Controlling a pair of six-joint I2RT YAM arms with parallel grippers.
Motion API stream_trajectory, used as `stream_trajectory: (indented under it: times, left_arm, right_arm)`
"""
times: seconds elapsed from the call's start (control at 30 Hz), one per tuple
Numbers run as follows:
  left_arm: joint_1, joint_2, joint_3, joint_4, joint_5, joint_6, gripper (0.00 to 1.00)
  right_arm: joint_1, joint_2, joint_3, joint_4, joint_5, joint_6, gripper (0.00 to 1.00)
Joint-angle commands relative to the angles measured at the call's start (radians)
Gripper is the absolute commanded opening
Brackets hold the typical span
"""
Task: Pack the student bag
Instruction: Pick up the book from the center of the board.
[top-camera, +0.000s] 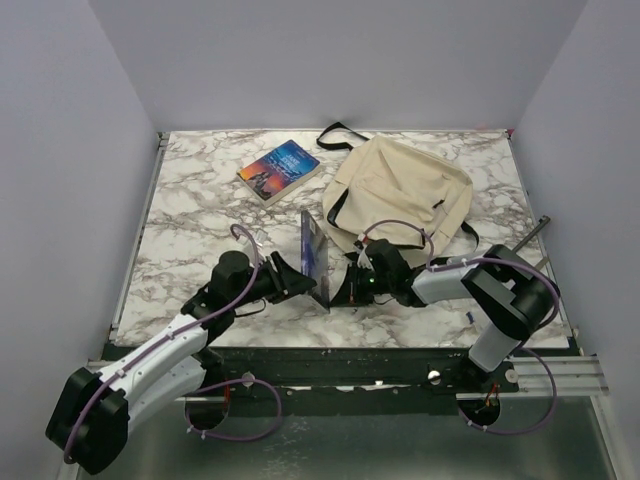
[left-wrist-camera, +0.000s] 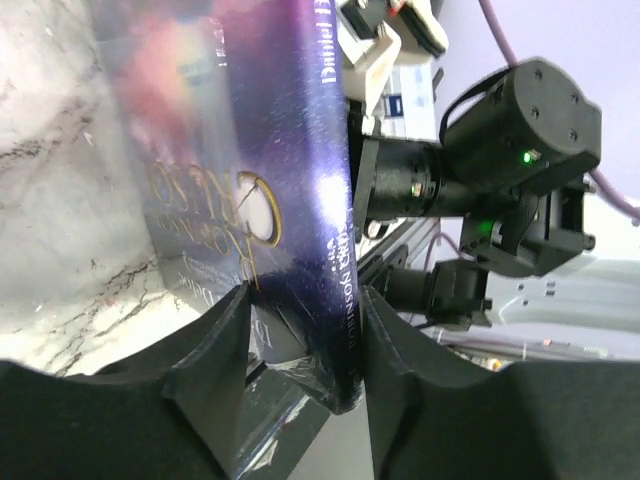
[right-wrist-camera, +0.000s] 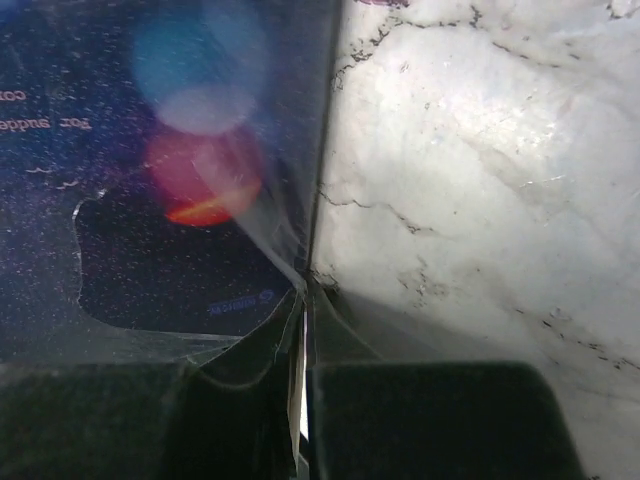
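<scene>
A dark blue-purple paperback book in a clear plastic cover (top-camera: 313, 258) stands upright on its edge near the middle of the white, grey-veined marble bench (top-camera: 200, 220), with one arm on each side of it.

The left gripper (left-wrist-camera: 303, 310) comes at the book from the left. Its jaws straddle the book's lower corner, one black finger at the front cover and the other against the back cover. Both fingers sit right at the book's surfaces, but I cannot tell whether they press on it.

The right gripper (right-wrist-camera: 303, 380) is low on the bench on the book's right side. Its jaws are closed, pinching only the book's clear wrap between the two dark fingers.

The cream-beige soft fabric backpack with black straps (top-camera: 400, 190) lies flat on the far right part of the bench, behind the right gripper. Its left side is near the standing book, and a black strap loop reaches toward the far edge. A purple cable from the right arm arcs over its near side.

A second paperback book with a bright blue and orange cover (top-camera: 279, 170) lies flat at the far middle of the bench, just left of the backpack and apart from it.
</scene>
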Motion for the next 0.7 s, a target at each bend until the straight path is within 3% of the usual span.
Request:
stream_trajectory:
  times: [0.0,0.13,0.17,0.23,0.5,0.67]
  left_arm:
    - [-0.005,0.04,0.007,0.061,0.049,0.025,0.36]
    - [-0.004,0.055,0.024,-0.032,-0.025,0.058,0.26]
    - [-0.004,0.055,0.029,-0.064,-0.042,0.069,0.27]
    - [-0.003,0.059,0.034,-0.08,-0.06,0.098,0.4]
    - [-0.004,0.176,0.113,-0.144,-0.068,0.167,0.5]
    - [-0.003,0.185,0.114,-0.144,-0.088,0.184,0.3]
  right_arm:
    - [0.01,0.026,-0.023,-0.182,0.115,-0.082,0.15]
    - [0.01,-0.048,-0.013,-0.239,0.136,-0.099,0.31]
    - [0.01,-0.068,-0.01,-0.257,0.142,-0.106,0.32]
    - [0.011,-0.095,-0.007,-0.275,0.156,-0.108,0.35]
    - [0.011,-0.073,0.011,-0.249,0.122,-0.113,0.36]
    - [0.01,-0.074,0.013,-0.255,0.11,-0.115,0.36]
